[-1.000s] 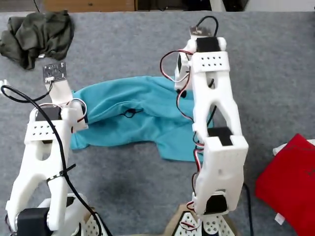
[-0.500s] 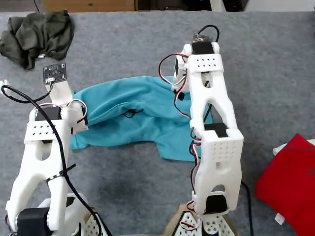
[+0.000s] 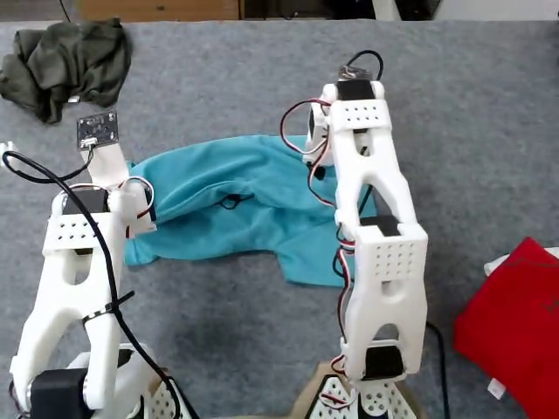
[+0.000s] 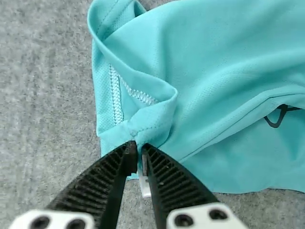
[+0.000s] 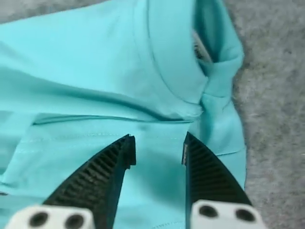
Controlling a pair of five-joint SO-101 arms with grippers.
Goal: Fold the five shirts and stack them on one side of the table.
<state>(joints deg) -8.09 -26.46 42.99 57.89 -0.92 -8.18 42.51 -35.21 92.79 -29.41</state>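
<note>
1. Two grippers of mine are at one teal shirt [image 3: 236, 205], which lies crumpled mid-table.
2. My left gripper [image 4: 138, 145] is clamped on a folded hem at the shirt's left end.
3. My right gripper [image 5: 158, 143] hangs over its right part near the collar, jaws apart.
4. An olive shirt [image 3: 70, 61] is bunched far left, and a red shirt [image 3: 515, 323] lies at the right edge.

Overhead, wrist close-ups — teal shirt [image 3: 201, 225] shared
</note>
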